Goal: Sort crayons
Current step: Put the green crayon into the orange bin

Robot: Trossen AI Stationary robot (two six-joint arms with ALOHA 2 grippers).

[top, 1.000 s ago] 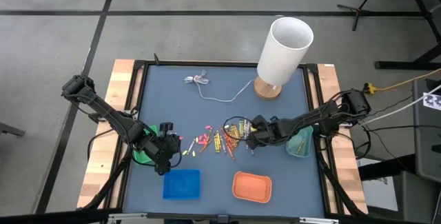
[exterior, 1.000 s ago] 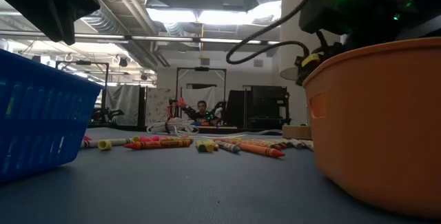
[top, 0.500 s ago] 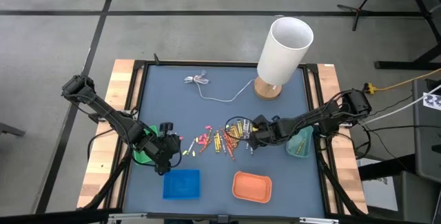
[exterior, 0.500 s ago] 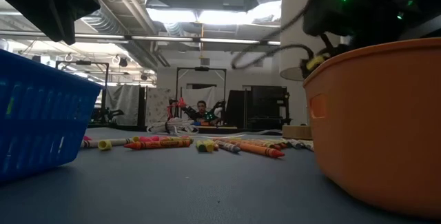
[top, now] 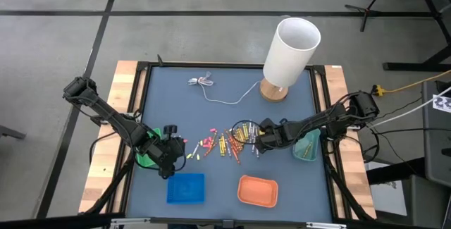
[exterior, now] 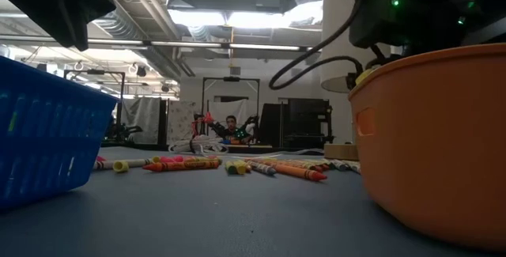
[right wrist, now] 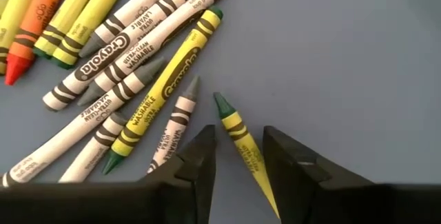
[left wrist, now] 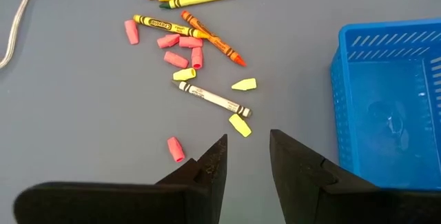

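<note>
Several crayons (top: 227, 141) in yellow, orange, red and grey lie loose on the blue table mat, with small pink and yellow bits (left wrist: 180, 50) among them. They show as a row in the low view (exterior: 198, 164). My right gripper (right wrist: 240, 156) is open low over the pile's right side (top: 259, 140). Its fingers stand on either side of a yellow crayon with a green tip (right wrist: 234, 129) that lies on the mat. My left gripper (left wrist: 247, 160) is open and empty over bare mat (top: 171, 160), left of the pile and just beyond the blue tray (left wrist: 389, 100).
A blue tray (top: 186, 187) and an orange tray (top: 257, 191) stand near the front edge. A teal tray (top: 308, 146) stands at the right and a green one (top: 146, 158) under my left arm. A white lamp (top: 290, 51) and a thin white cable (top: 211, 88) lie at the back.
In the low view a cable loop hanging from an arm above the orange tray has swung. The crayons lie as before.
</note>
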